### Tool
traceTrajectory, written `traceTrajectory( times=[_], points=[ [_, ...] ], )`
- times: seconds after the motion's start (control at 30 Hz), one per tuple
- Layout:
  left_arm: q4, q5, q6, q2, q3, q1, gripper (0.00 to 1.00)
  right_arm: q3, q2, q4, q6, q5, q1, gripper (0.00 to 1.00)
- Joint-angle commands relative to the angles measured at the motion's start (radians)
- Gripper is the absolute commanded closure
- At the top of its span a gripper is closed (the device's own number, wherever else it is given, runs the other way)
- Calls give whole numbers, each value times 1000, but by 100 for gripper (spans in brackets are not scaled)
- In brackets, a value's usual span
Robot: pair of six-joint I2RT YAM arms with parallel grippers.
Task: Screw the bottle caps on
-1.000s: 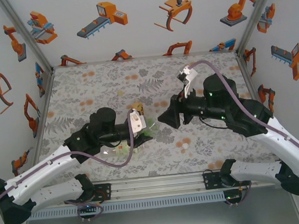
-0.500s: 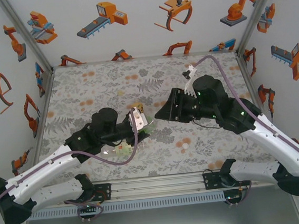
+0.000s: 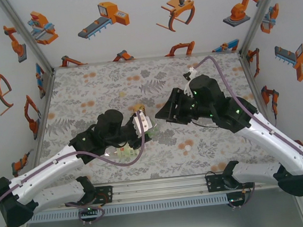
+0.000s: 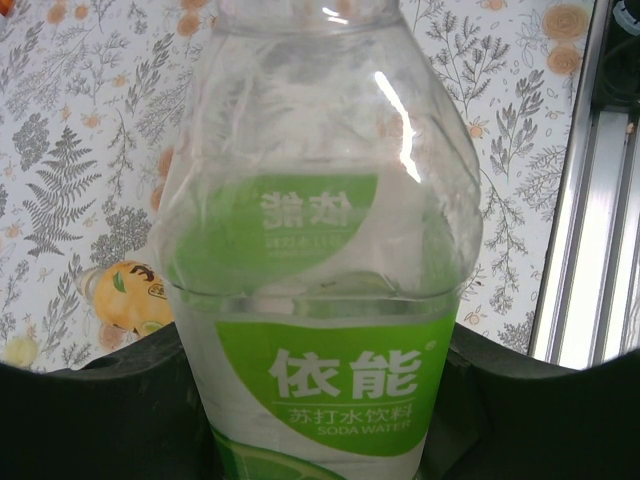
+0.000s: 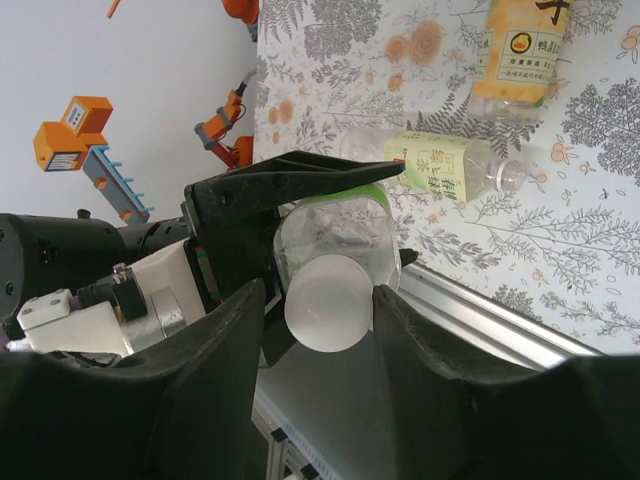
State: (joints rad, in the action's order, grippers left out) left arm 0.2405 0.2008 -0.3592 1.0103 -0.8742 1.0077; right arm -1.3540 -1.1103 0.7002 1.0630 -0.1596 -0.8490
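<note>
Step in hand: capping green-label soda water bottle (image 4: 320, 250); left gripper (image 4: 320, 430) clamped round its body, mouth turned toward right arm; right gripper (image 5: 318, 312) part open around white cap (image 5: 328, 300) at bottle mouth; next, likely: seat cap square on threads, then twist.

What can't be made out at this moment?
- Right wrist view: the white cap hides the mouth of the green-label bottle, so threading is unknown.
- Left wrist view: the top edge cuts off that bottle's neck.
- Top view: the left arm covers most of that bottle.
- Right wrist view: the top edge crops the yellow bottle.
</note>
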Motion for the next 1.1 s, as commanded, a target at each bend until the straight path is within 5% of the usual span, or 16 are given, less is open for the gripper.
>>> traceTrajectory(
  times=[0.0,0.6,1.07],
  points=[
    [3,-4,-20,4,0,5,100,1,0,-14,10,-23,4,58],
    [3,-20,-14,7,-8,4,100,3,-5,-11,15,-46,5,57],
    [13,22,-23,-2,-29,4,100,20,21,-120,-95,-84,5,78]
  ],
)
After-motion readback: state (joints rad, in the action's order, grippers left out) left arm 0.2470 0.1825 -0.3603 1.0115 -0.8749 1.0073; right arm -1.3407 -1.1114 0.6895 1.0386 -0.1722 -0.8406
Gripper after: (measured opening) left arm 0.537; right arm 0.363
